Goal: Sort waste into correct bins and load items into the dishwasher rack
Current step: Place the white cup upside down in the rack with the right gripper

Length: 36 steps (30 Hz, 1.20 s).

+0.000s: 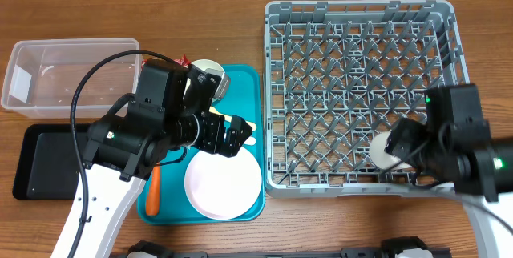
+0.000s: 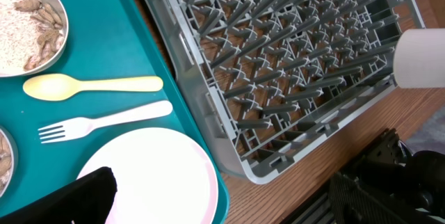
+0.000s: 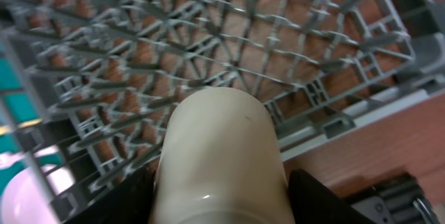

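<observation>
Right pincer [image 1: 390, 150] is pinching a smooth white cup [image 1: 380, 143] over the grey pegged rack [image 1: 357, 10], at the corner nearest that arm. Overhead also shows the left pincer [image 1: 236, 134] spread wide above the teal tray [image 1: 250, 82].

Left wrist: pale plastic spoon [image 2: 90, 85], fork [image 2: 104, 121] and glossy pink plate [image 2: 153, 172] lie on the tray.

Right wrist: the rounded cup hangs above the pegs. Looks like the loading step, so next it probably needs lowering between pegs and letting go.
</observation>
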Available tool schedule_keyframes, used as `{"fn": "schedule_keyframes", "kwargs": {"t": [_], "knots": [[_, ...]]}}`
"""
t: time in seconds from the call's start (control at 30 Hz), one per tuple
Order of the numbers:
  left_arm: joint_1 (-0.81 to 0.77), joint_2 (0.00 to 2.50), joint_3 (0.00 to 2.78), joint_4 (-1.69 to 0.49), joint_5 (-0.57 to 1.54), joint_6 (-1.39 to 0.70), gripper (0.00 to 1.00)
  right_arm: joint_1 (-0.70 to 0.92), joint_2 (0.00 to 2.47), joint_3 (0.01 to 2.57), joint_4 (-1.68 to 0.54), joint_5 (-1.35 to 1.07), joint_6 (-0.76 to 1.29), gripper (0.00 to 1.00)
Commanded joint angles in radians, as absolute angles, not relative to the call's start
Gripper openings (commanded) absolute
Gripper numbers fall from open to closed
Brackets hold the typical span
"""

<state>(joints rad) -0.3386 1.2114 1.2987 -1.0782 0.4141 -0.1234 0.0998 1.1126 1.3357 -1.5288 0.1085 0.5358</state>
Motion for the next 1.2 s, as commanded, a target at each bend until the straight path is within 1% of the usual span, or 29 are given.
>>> {"fn": "schedule_keyframes", "kwargs": {"t": [0.0, 0.1, 0.4, 0.43, 0.47, 0.5, 0.53, 0.63, 0.77, 0.9, 0.97, 1.03, 1.1, 1.17], "knots": [[-0.330, 1.210, 1.310, -1.077, 0.406, -0.120, 1.00, 0.064, 1.178, 1.346, -1.537, 0.156, 0.576, 0.44], [-0.330, 1.210, 1.310, -1.077, 0.412, -0.120, 1.00, 0.052, 1.245, 1.346, -1.548, 0.156, 0.568, 0.46], [-0.330, 1.210, 1.310, -1.093, 0.412, -0.120, 1.00, 0.051, 1.403, 1.320, -1.532, 0.154, 0.550, 0.47], [-0.330, 1.210, 1.310, -1.094, 0.412, -0.120, 1.00, 0.051, 1.409, 1.304, -1.525, 0.156, 0.550, 0.52], [-0.330, 1.210, 1.310, -1.095, 0.412, -0.120, 1.00, 0.051, 1.411, 1.283, -1.512, 0.157, 0.550, 0.61], [-0.330, 1.210, 1.310, -1.096, 0.412, -0.120, 1.00, 0.051, 1.411, 1.251, -1.485, 0.157, 0.550, 0.72], [-0.330, 1.210, 1.310, -1.097, 0.412, -0.120, 1.00, 0.051, 1.411, 1.238, -1.471, 0.157, 0.550, 0.74], [-0.331, 1.210, 1.310, -1.096, 0.413, -0.120, 1.00, 0.051, 1.411, 1.205, -1.396, 0.181, 0.550, 0.79], [-0.330, 1.210, 1.310, -1.098, 0.413, -0.120, 1.00, 0.051, 1.398, 1.215, -1.380, 0.187, 0.550, 0.79], [-0.330, 1.210, 1.310, -1.116, 0.394, -0.120, 1.00, 0.051, 1.336, 1.272, -1.409, 0.177, 0.542, 0.82], [-0.326, 1.210, 1.310, -1.133, 0.332, -0.177, 1.00, 0.054, 1.287, 1.312, -1.423, 0.141, 0.513, 0.83], [-0.317, 1.210, 1.310, -1.169, 0.210, -0.324, 1.00, 0.066, 1.222, 1.355, -1.415, 0.049, 0.455, 0.83], [-0.308, 1.210, 1.306, -1.230, 0.098, -0.450, 1.00, 0.092, 1.149, 1.391, -1.382, -0.084, 0.385, 0.83], [-0.307, 1.210, 1.285, -1.293, 0.046, -0.505, 1.00, 0.120, 1.077, 1.405, -1.333, -0.208, 0.334, 0.86]]}}
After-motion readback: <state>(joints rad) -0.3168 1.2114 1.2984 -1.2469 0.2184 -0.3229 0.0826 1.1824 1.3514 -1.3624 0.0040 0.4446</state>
